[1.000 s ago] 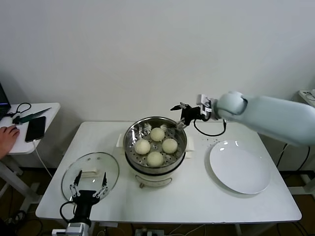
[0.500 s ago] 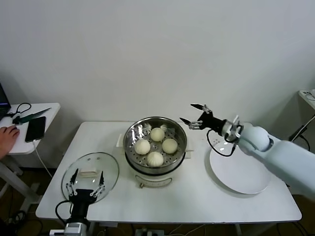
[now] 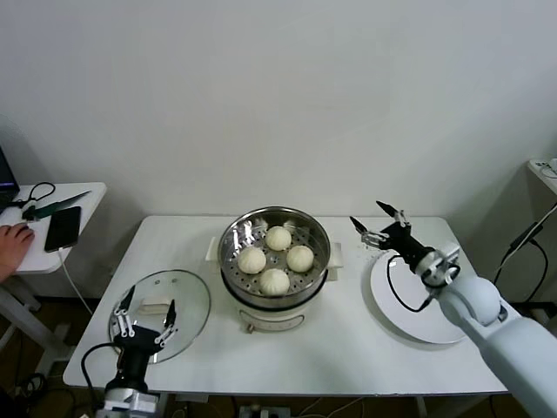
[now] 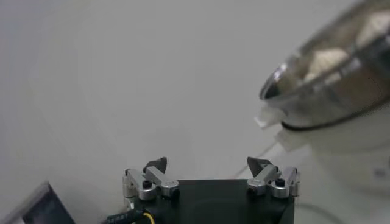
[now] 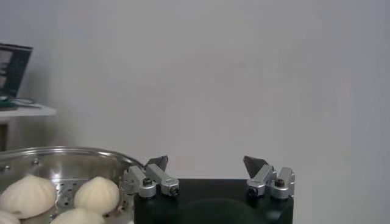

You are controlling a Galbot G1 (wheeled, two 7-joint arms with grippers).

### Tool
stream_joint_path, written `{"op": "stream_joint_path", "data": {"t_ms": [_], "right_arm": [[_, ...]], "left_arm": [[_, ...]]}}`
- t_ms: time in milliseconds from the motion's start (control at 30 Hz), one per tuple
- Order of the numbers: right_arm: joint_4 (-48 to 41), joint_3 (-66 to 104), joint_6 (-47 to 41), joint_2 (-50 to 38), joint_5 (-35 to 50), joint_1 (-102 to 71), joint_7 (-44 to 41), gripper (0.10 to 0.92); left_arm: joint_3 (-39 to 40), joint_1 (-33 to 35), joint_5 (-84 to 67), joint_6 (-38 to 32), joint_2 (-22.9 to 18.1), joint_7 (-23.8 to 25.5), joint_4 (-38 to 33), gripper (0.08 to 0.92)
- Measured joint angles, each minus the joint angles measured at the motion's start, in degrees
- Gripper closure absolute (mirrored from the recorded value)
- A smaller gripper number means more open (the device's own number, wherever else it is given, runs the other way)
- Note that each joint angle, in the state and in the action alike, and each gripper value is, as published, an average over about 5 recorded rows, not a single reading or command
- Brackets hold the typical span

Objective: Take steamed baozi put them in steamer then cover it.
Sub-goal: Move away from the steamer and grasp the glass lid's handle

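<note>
Hovering over the near edge of the glass lid (image 3: 160,310), the left gripper (image 3: 143,319) has its fingers spread wide w/ nothing in them. The lid lies flat on the table (image 3: 339,361), left of the steamer (image 3: 274,257), its white handle showing between the fingertips. Right gripper (image 3: 380,225) is also wide open and empty, up in the air between the steamer and the white plate (image 3: 424,296), above the plate's far edge.

All four buns (image 3: 275,259) sit inside the steamer basket, so loading looks done; the step in hand is prob. the cover. Next move calls for the left gripper to drop onto the handle, close, lift the lid and carry it right to seat on the steamer rim.

Hard to tell: the left wrist view shows no lid at all, only the steamer's side and blank wall. Most of the left arm is cut off at the frame bottom.
</note>
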Motion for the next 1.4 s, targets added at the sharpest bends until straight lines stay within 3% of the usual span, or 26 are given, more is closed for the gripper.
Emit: {"op": "stream_joint_path", "data": {"t_ms": [267, 600, 1400], "right_arm": [[0.90, 11.78, -0.69, 4.62, -2.63, -12.20, -0.26, 0.203], [-0.82, 18.09, -0.68, 8.05, -5.41, -18.85, -0.46, 0.203], [-3.59, 18.24, 0.22, 11.11, -9.82, -20.41, -1.05, 0.203]], "left_arm": [[0.58, -1.73, 22.86, 1.80, 1.58, 0.49, 1.95, 0.177], [1.58, -6.51, 40.13, 4.31, 2.64, -1.37, 11.63, 0.177], [-0.48, -19.42, 51.35, 7.96, 2.15, -5.43, 28.75, 0.177]]}}
